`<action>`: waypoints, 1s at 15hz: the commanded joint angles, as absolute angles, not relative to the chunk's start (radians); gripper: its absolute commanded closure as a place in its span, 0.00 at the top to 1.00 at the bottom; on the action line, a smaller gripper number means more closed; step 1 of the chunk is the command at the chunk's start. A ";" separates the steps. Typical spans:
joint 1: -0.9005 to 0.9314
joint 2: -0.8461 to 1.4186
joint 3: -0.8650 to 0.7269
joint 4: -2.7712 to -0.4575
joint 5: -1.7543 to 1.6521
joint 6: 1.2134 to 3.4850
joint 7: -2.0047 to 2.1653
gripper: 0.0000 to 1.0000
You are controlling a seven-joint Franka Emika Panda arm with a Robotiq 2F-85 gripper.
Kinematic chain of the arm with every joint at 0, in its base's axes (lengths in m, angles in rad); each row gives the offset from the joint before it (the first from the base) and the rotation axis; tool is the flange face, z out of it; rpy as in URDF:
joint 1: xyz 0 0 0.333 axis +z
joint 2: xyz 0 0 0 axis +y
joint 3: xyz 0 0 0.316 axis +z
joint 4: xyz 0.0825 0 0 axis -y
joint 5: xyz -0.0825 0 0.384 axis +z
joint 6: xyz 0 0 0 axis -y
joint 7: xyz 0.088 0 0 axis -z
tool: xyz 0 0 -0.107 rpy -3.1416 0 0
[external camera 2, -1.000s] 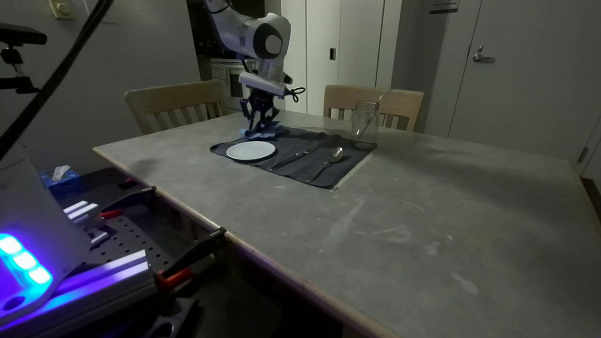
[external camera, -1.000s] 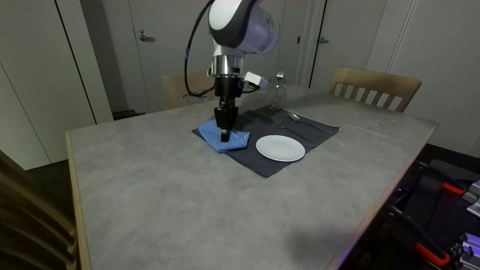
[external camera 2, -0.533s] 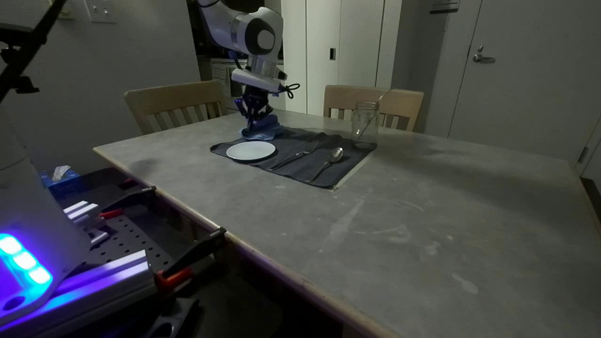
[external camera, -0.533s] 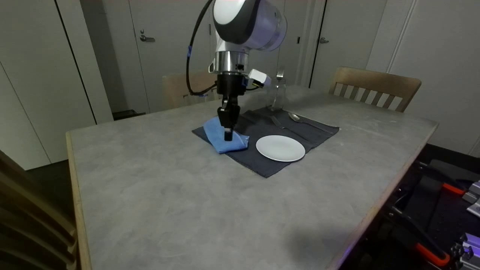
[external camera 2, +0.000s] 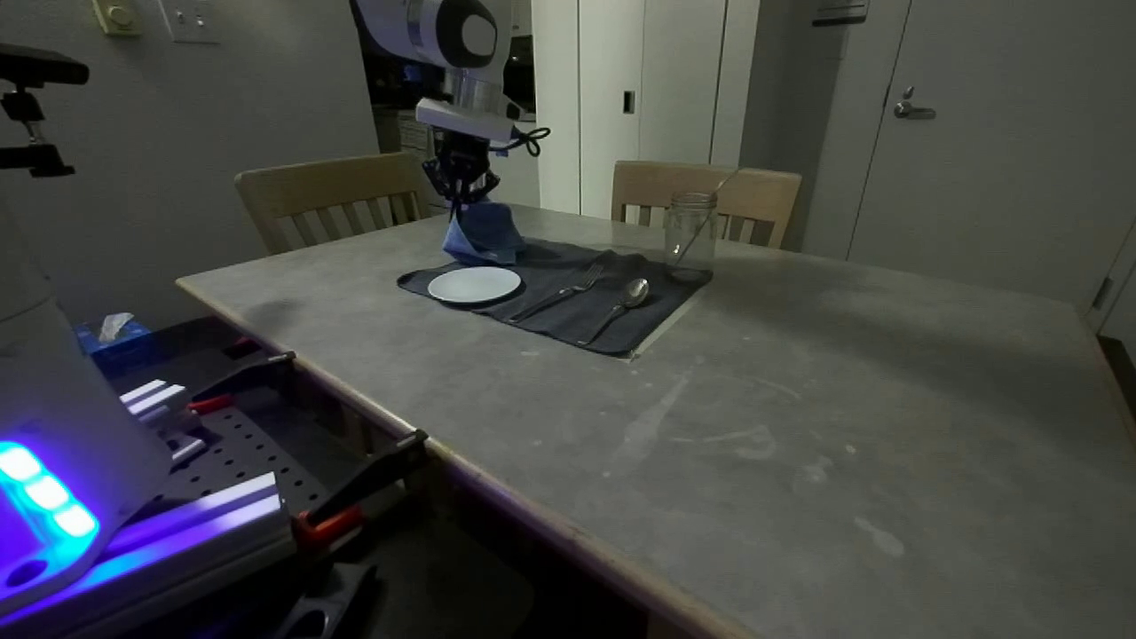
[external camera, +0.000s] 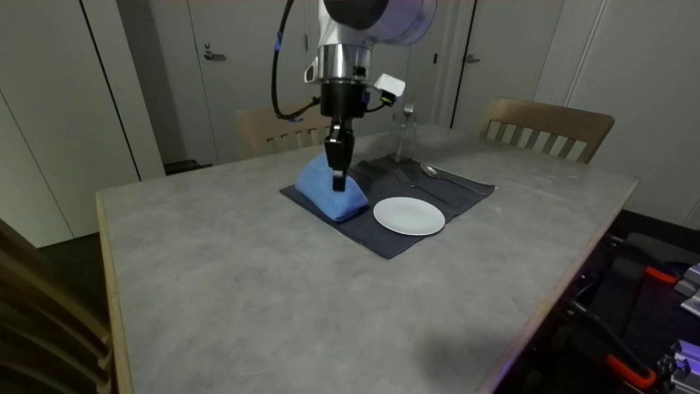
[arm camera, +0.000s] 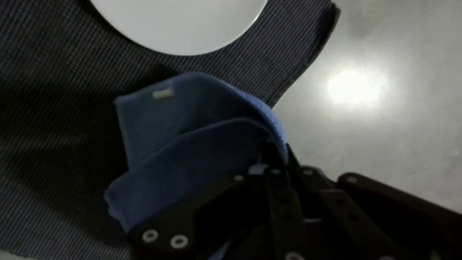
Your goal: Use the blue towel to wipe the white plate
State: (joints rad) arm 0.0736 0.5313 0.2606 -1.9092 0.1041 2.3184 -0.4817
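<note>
The gripper [external camera: 339, 184] pinches the blue towel [arm camera: 191, 155] near the white plate [arm camera: 180, 25]; loose folds face the plate; next, likely, a carry over it.

Grey table [external camera 2: 763, 399], smudged — dark placemat [external camera: 377, 183] on it

The towel [arm camera: 195, 151] is blue, the plate [external camera: 409, 216] white — the placemat [arm camera: 61, 122] dark, fine-lined.
</note>
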 commanded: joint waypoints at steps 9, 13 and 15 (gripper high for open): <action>0.079 0.207 0.268 -2.236 0.103 2.344 -0.517 0.01; 0.090 0.092 0.258 -2.324 0.113 2.360 -0.511 0.01; 0.098 0.032 0.250 -2.367 0.115 2.367 -0.501 0.01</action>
State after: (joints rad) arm 0.0789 0.1370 0.2700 -2.2709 0.1055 2.3271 -0.5114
